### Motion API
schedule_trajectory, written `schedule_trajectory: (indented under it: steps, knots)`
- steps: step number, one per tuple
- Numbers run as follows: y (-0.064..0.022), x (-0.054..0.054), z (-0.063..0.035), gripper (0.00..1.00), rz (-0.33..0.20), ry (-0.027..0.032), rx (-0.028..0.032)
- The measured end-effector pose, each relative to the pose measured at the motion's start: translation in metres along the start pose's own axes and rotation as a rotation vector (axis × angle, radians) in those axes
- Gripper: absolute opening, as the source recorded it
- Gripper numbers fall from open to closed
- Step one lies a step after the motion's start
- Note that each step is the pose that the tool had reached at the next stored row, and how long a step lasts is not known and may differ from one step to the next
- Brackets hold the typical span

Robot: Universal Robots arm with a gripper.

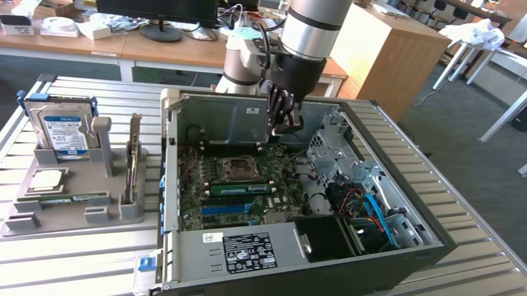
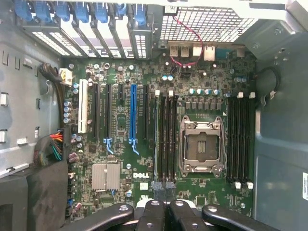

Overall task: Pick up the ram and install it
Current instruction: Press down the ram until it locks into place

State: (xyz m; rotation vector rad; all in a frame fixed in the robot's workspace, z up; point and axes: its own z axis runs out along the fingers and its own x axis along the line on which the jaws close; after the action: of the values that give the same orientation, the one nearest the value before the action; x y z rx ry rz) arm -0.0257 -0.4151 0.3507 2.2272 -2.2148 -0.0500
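Fingers together and empty, the gripper (image 1: 284, 128) hangs above the motherboard (image 1: 192, 198), and the ram (image 1: 240, 188) stands slotted at six o'clock of the processor socket (image 1: 239, 168); an off-centre push could leave one end unlatched.

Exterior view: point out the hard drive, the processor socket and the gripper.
hard drive (image 1: 59, 126), exterior view, its label.
processor socket (image 1: 239, 167), exterior view, its middle.
gripper (image 1: 284, 129), exterior view, between its fingertips.

The arm (image 1: 315, 31) hangs nearly vertical, its hand (image 1: 285, 127) closed, fingertips together
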Motion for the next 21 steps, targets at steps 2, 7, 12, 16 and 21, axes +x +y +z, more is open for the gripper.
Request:
schedule_trajectory:
  steps: [2,7,12,16,21]
  knots:
    - [-0.0028,0.0,-0.0001,0.1,0.0,-0.0004,0.0]
    - [-0.0091,0.0,-0.0002,0.1,0.0,-0.0016,0.0]
    - [-0.0146,0.0,-0.0003,0.1,0.0,-0.0024,0.0]
    - [-0.0174,0.0,-0.0003,0.1,0.0,-0.0027,0.0]
    - [-0.0174,0.0,-0.0004,0.1,0.0,-0.0026,0.0]
